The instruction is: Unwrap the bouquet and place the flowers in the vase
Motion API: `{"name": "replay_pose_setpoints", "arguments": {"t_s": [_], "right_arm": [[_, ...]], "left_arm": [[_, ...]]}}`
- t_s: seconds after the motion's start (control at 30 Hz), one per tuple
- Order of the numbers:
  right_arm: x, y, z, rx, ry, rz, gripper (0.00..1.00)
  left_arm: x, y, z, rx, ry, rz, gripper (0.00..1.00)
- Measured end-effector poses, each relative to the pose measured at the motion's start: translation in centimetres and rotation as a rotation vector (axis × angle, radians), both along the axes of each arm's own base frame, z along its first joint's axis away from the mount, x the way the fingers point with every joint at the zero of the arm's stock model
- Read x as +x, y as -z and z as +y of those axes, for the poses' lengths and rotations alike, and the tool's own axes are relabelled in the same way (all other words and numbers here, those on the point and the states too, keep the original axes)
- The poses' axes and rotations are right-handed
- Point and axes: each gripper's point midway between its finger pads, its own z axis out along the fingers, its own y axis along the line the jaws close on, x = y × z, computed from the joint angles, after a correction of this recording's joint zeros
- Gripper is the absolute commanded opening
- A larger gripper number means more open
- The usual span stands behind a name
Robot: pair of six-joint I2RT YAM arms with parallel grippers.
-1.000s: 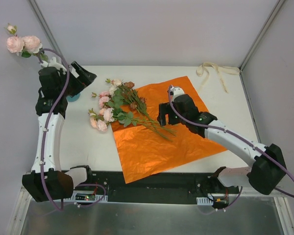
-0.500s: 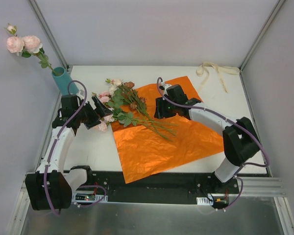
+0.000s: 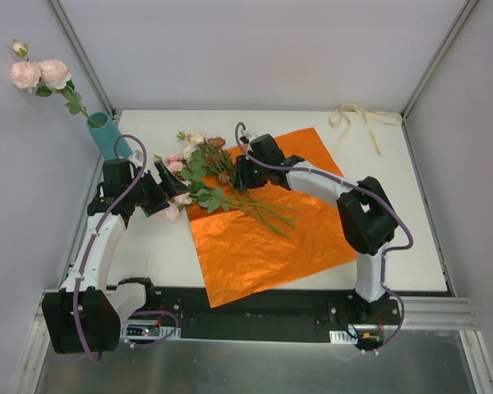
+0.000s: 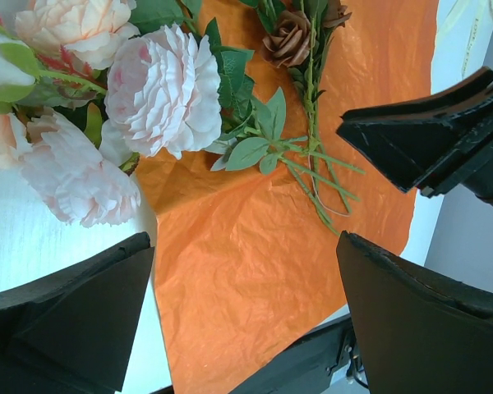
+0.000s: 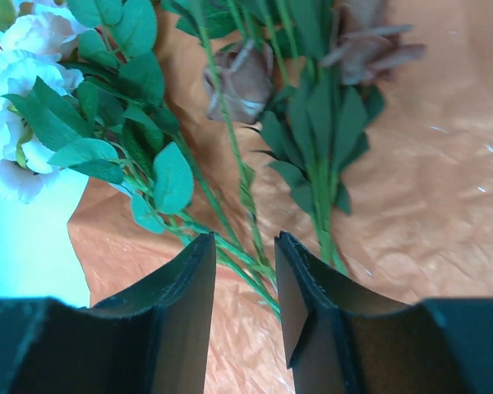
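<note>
The bouquet lies unwrapped: the flowers (image 3: pixel 201 176), pink, cream and brown roses on green stems, rest across the left edge of the flat orange paper (image 3: pixel 271 238). The teal vase (image 3: pixel 107 135) at the back left holds one stem of pink roses (image 3: pixel 41 74). My left gripper (image 3: pixel 166 187) hovers wide open beside the pink roses (image 4: pixel 168 90), with nothing between its fingers (image 4: pixel 82 312). My right gripper (image 5: pixel 245 246) is low over the paper with its jaws narrowed and a gap still showing. Thin green stems (image 5: pixel 246 205) run through that gap, below a brown rose (image 5: pixel 246 78).
A cream ribbon (image 3: pixel 357 119) lies at the table's back right corner. White walls close in the table at the back and on both sides. The right arm's black body (image 4: pixel 427 139) shows in the left wrist view, across the paper (image 4: pixel 246 271).
My right gripper has slid left across the paper to the stems, and its jaws have narrowed. My left arm came down from the vase to the pink roses, then stayed still.
</note>
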Motion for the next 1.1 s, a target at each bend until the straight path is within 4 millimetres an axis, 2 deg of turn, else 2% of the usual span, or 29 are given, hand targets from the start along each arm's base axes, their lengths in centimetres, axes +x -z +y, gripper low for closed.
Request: {"name": "replay_pose_setpoints", "arguments": {"t_s": [0.23, 0.43, 0.5, 0.6, 0.77, 0.97, 1.1], "right_arm": [[0.4, 2.0, 3.2, -0.027, -0.030, -0.007, 0.38], [0.5, 4.3, 3.1, -0.099, -0.021, -0.010, 0.38], [0.4, 4.7, 2.9, -0.121, -0.020, -0.017, 0.32], [0.5, 4.8, 2.7, -0.142, -0.026, -0.033, 0.14], [0.5, 4.9, 2.7, -0.158, -0.036, -0.053, 0.00], [0.3, 4.4, 2.9, -0.155, -0.051, -0.075, 0.00], [-0.1, 2.7, 2.9, -0.130, -0.054, -0.106, 0.00]], "left_arm": [[0.0, -0.1, -0.1, -0.006, 0.006, -0.001, 0.99], [-0.1, -0.2, -0.3, -0.016, 0.016, -0.001, 0.99], [-0.2, -0.2, -0.4, -0.020, 0.020, -0.002, 0.99], [-0.2, -0.2, -0.5, -0.022, 0.022, -0.002, 0.99], [-0.2, -0.3, -0.5, -0.023, 0.024, -0.002, 0.98], [-0.3, -0.3, -0.6, -0.029, 0.030, -0.004, 0.94], [-0.1, -0.8, -0.9, -0.045, 0.049, -0.026, 0.92]]}}
